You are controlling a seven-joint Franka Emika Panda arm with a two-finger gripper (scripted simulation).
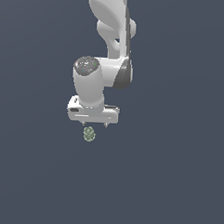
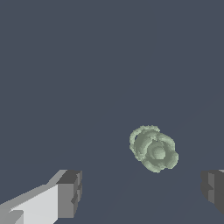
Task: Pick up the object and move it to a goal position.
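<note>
The object [image 1: 89, 134] is a small pale sage-green lumpy item on the dark grey floor. In the exterior view it lies just below my white gripper [image 1: 95, 125], slightly toward that view's left of the gripper's middle. In the wrist view the object [image 2: 153, 148] shows as a bumpy rounded lump, seen between and beyond the two dark fingertips [image 2: 70, 192]. My gripper [image 2: 141, 191] is open and empty, its jaws wide apart, hovering above the object without touching it.
A plain dark grey surface [image 1: 175, 182] fills both views. The white arm [image 1: 111, 30] rises from the gripper toward the top of the exterior view.
</note>
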